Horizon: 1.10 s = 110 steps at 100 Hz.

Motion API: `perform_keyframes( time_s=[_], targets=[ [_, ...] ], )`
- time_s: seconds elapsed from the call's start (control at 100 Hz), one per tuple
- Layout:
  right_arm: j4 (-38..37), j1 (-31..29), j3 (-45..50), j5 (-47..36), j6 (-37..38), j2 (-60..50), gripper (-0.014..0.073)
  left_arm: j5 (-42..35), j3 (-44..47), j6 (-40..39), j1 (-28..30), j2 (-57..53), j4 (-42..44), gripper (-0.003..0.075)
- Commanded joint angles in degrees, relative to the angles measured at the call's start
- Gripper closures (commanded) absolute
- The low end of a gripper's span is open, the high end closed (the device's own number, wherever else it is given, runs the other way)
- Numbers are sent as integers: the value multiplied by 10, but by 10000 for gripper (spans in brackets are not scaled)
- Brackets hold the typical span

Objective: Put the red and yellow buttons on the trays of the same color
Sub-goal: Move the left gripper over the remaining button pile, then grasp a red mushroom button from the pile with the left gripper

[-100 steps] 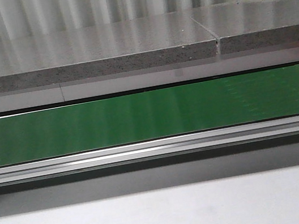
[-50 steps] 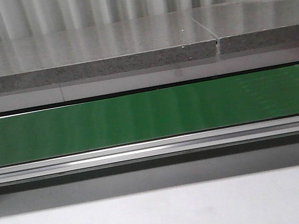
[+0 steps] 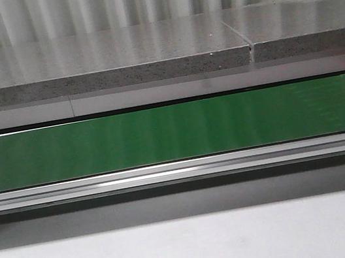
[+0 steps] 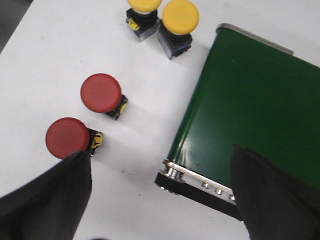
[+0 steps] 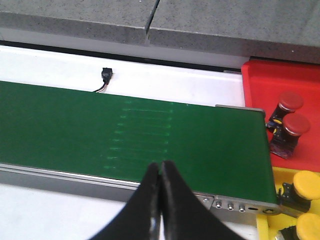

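Front view: green belt (image 3: 173,132) running side to side, bare, with a metal rail (image 3: 179,171) along its near edge and a grey stone ledge (image 3: 102,64) behind; sliver of red at the far right edge, too small to identify.

Left wrist view: left hand (image 4: 160,195) released, dark fingers (image 4: 47,200) spread wide apart, grasping nothing. Two red buttons on the white counter (image 4: 45,65) beside the belt's end: one (image 4: 101,93) well clear of the fingers, the other (image 4: 67,138) just beside one fingertip, contact impossible to tell. Two yellow buttons (image 4: 181,15) and (image 4: 144,5) farther off, close together, the second cut by the frame edge. Belt's roller end (image 4: 200,182) between the fingers.

Right wrist view: right hand (image 5: 160,185) clenched, fingertips pressed together, nothing between them, hanging over the near edge of the belt. Red tray (image 5: 280,95) past the belt's end, carrying two red buttons (image 5: 291,101) and (image 5: 296,125) side by side. Yellow tray (image 5: 287,210) next to it, nearer the hand, with two yellow buttons (image 5: 310,181) and (image 5: 309,227), partly cut off. Small black plug (image 5: 106,75) with a wire on the white strip beyond the belt.
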Motion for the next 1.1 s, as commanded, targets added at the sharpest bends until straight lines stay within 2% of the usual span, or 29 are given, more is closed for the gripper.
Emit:
perform_keyframes(
  time_s=[0.0, 0.2, 0.49, 1.09],
  targets=[
    [-4, 0, -13, -35, -3, -1, 662, 7, -51, 10, 20, 30, -15, 177],
    [-4, 0, -13, -35, -3, -1, 662, 63, -142, 19, 55, 137, -21, 177],
    [-4, 0, -13, -35, -3, -1, 662, 129, -248, 24, 60, 276, -14, 177],
    [-4, 0, -13, -34, -3, -1, 662, 148, -270, 25, 60, 339, 9, 177]
  ],
)
